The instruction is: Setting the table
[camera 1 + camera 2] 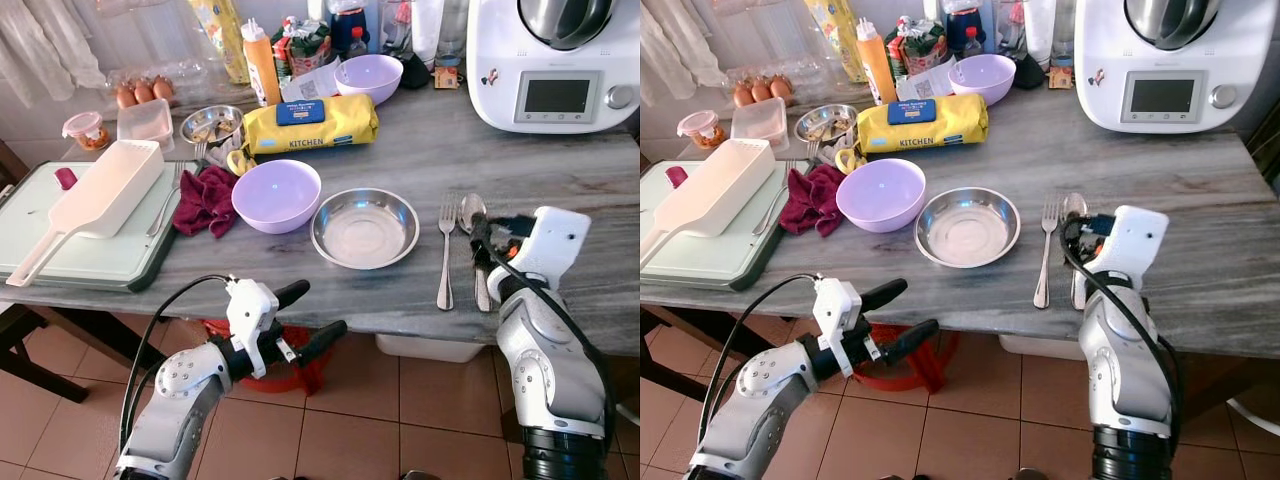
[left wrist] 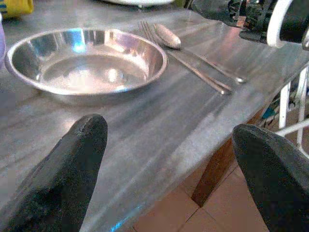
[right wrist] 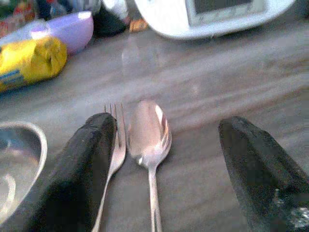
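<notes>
Fork and spoon lie side by side on the grey worktop, at 3 o'clock of the steel plate. Right gripper hovers over them, jaws apart; purple bowl at the plate's 9 o'clock. Left gripper sits off the worktop's near edge, jaws apart.

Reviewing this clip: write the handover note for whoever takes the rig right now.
Right claw: open, empty, over the spoon, straddling its handle.
Left claw: open, empty, held just off the table front edge, pointing toward the steel bowl.
Laid so far: steel bowl near the front edge, fork and spoon side by side on its right.
The nearer purple bowl sits left of the steel bowl; a second fork lies on the cutting board.
Left, likely: withdraw the right arm, then set any further places.
</notes>
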Motion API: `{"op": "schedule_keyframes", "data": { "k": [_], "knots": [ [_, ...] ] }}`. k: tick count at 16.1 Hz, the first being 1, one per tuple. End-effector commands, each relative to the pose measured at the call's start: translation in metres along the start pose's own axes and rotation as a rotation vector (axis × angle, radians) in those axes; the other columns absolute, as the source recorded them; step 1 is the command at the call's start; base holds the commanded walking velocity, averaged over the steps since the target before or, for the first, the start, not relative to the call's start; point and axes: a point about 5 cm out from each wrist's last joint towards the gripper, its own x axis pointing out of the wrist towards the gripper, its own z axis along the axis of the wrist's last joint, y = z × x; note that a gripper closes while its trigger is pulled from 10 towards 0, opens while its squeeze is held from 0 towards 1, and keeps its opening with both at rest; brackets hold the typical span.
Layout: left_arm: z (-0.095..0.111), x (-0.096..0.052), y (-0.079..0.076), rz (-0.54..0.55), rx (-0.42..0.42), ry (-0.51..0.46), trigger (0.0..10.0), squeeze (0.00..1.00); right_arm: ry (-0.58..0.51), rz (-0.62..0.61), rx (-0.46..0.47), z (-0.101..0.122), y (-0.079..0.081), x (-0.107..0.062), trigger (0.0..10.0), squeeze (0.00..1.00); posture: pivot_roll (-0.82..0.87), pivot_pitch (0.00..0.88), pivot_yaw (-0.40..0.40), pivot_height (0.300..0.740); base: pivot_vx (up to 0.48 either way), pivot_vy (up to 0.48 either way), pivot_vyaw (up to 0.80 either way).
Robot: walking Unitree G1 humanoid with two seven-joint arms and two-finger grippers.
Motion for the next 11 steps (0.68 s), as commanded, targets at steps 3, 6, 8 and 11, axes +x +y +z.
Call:
{"op": "schedule_keyframes", "data": {
  "k": [3,6,8,11],
  "knots": [
    [0.007,-0.001,0.010,0.096,0.029,-0.038,10.0,0.00,-0.121,0.002,-0.008,0.024,0.005,0.000,10.0,1.00,-0.15,0.111,0.130,0.740,0.000,0.000,0.00],
    [0.010,0.006,0.027,0.291,0.050,-0.050,10.0,0.00,-0.183,0.044,-0.010,0.035,0.015,0.001,10.0,1.00,-0.15,0.093,0.126,0.740,0.000,0.000,0.00],
    [0.013,0.009,0.033,0.369,0.064,-0.078,10.0,0.00,-0.179,0.064,-0.016,0.030,0.018,-0.002,10.0,1.00,-0.15,0.082,0.123,0.740,0.000,0.000,0.00],
    [0.020,0.013,0.043,0.547,0.074,-0.132,10.0,0.00,-0.153,0.079,-0.018,0.018,0.023,-0.009,10.0,1.00,-0.14,0.060,0.123,0.740,0.000,0.000,0.00]
  ]
}}
